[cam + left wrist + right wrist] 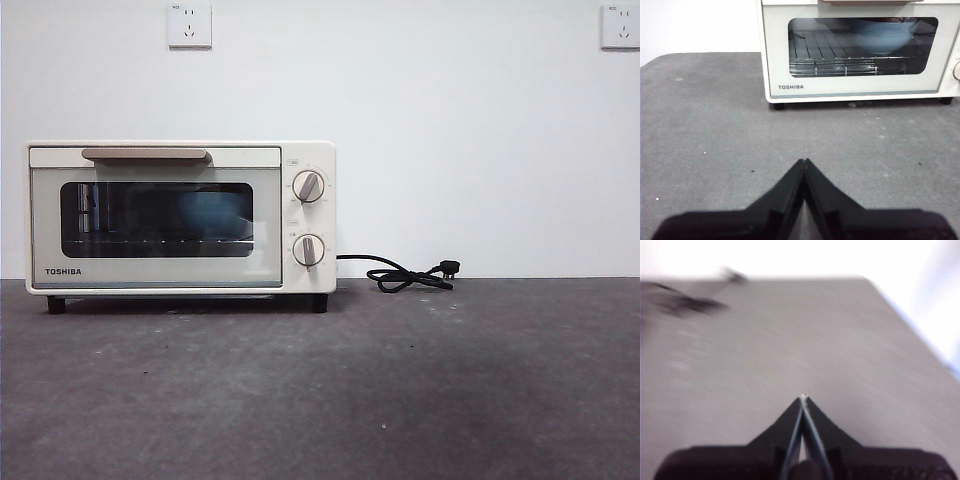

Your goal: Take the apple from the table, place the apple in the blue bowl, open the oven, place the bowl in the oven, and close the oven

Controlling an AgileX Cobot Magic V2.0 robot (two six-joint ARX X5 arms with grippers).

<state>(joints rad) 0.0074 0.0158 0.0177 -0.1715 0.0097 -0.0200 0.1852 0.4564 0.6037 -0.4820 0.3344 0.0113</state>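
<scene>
The cream oven (180,220) stands on the dark grey table (400,390) at the left, its glass door closed. Through the glass I see the blue bowl (212,215) on the rack; the left wrist view shows the bowl (882,36) too, behind the oven (860,55) door. The apple is hidden from view. My left gripper (804,161) is shut and empty, held over the table in front of the oven. My right gripper (803,398) is shut and empty above bare table; its picture is blurred. Neither arm appears in the front view.
A black power cord (405,274) with its plug lies on the table to the right of the oven, near the wall. Two white wall sockets (190,24) sit high on the wall. The cord (685,297) shows blurred in the right wrist view.
</scene>
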